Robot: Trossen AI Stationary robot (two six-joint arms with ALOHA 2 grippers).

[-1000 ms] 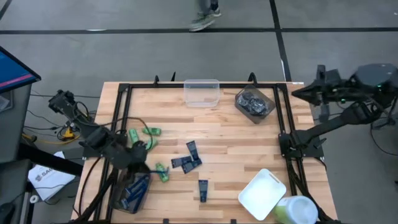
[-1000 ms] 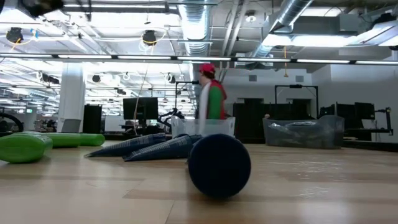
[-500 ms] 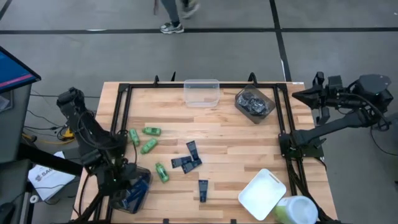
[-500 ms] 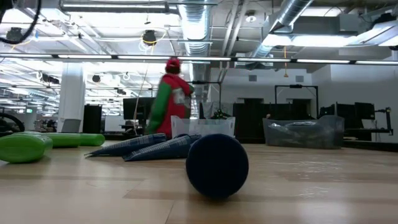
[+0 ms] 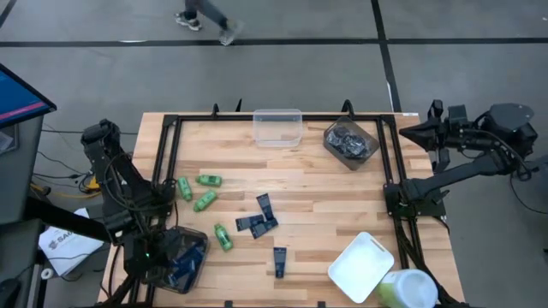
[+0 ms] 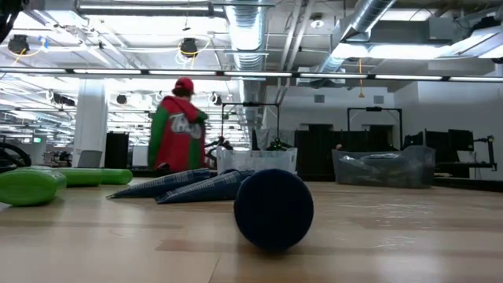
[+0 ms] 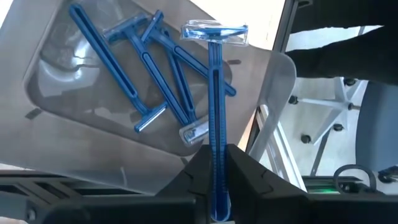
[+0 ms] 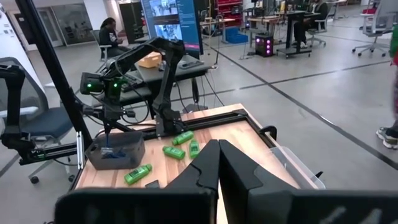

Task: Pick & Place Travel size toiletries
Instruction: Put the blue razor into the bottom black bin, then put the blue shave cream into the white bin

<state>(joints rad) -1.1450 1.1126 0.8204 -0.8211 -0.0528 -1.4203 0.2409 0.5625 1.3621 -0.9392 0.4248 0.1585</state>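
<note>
My left gripper [image 5: 151, 257] [image 7: 216, 154] hangs over the grey-brown tub [image 5: 193, 253] [image 7: 74, 140] at the table's near left corner, shut on a thin blue razor [image 7: 215, 93]. Several more blue razors [image 7: 146, 74] lie in that tub. Green mini bottles [image 5: 204, 200] and flat navy tubes [image 5: 259, 222] lie on the wood in the table's middle; one tube's round end [image 6: 273, 210] fills the low view. Greyish discs sit in a clear tub [image 5: 351, 141] near the far edge. My right gripper [image 5: 409, 130] [image 8: 217, 149] waits shut, off the table's right far corner. My left gripper pinches the razor's handle [image 7: 216, 134] between its two fingers, which lie along the handle. The razor sticks out past the fingertips, its clear head [image 7: 214, 31] foremost. It is lifted clear above the tub; the right wrist view shows the gripper pointing down at the tub [image 8: 115, 152].
An empty clear tub [image 5: 277, 127] stands at the far edge and a white tub [image 5: 361, 267] at the near right, with a white-topped, green-sided container [image 5: 408, 289] beside it. A black frame [image 5: 390, 171] borders the table. A person [image 6: 177, 126] walks beyond the far edge.
My left gripper has moved from beside the green bottles toward the table's near left corner and now stands over the grey-brown tub. The person beyond the far edge has walked toward the left.
</note>
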